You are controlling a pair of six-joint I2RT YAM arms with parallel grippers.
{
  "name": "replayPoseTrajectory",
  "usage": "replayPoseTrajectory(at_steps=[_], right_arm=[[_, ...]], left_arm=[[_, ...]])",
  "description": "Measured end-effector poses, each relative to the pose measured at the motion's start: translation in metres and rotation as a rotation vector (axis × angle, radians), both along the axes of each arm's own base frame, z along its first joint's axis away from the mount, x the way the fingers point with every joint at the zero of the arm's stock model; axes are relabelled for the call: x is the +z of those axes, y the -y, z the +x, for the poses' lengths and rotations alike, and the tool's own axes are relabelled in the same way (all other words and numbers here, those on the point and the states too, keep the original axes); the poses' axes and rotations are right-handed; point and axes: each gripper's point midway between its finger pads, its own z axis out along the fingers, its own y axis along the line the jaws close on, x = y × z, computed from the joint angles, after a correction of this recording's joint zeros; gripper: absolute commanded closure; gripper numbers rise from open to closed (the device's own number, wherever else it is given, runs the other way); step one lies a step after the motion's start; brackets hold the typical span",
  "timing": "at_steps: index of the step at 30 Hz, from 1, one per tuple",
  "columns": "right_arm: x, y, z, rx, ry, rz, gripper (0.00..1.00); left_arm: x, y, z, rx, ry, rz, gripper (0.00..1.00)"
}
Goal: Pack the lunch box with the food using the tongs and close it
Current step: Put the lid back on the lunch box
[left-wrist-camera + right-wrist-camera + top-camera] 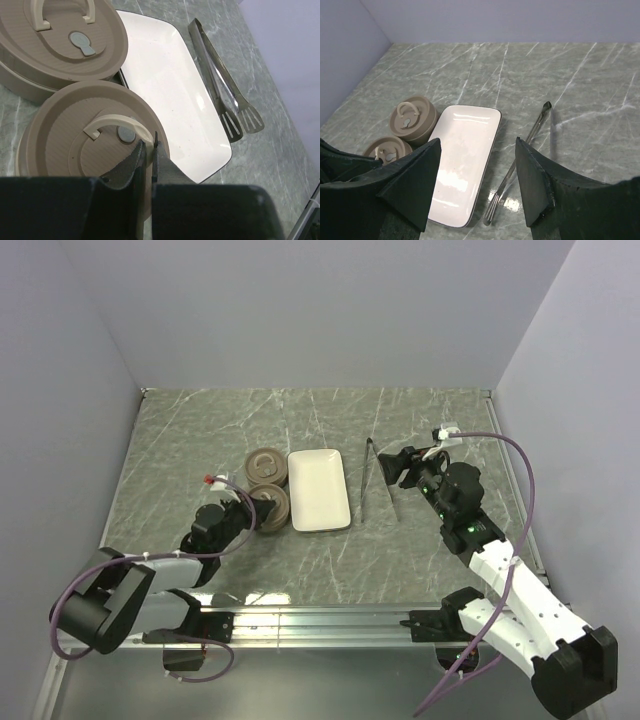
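The lunch box is two round brownish-grey tins side by side, the far tin (pixel 265 464) and the near tin (pixel 268 506), each with its lid on. My left gripper (pixel 148 142) is shut on the right end of the cream handle (pixel 107 124) of the near lid (pixel 65 135). The tongs (pixel 378 480) lie flat on the table to the right of the tray, also seen in the left wrist view (pixel 220 85). My right gripper (pixel 477 185) hangs open above the tongs (pixel 520 155) with nothing between its fingers. No food is in view.
A white rectangular tray (pixel 319 490) lies bare between the tins and the tongs. Grey walls close off the marble table at the back and both sides. The arms' mounting rail (pixel 320 623) runs along the near edge.
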Motion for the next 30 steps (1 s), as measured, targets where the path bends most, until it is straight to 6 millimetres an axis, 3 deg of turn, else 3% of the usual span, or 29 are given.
replayPoseTrajectory(at_steps=[9,18,25,30], right_arm=[[0.003,0.001,-0.001,-0.008,0.009,0.002,0.32],[0.003,0.001,-0.001,-0.011,0.008,0.002,0.32],[0.003,0.0,-0.001,-0.01,0.008,0.001,0.32],[0.002,0.0,-0.002,-0.011,0.006,0.0,0.32]], left_arm=[[-0.001,0.002,0.003,-0.028,0.008,-0.042,1.0],[0.002,-0.001,-0.011,-0.053,0.042,-0.073,1.0],[0.023,-0.004,-0.013,-0.042,0.108,-0.091,1.0],[0.015,-0.005,-0.013,-0.041,0.084,-0.075,1.0]])
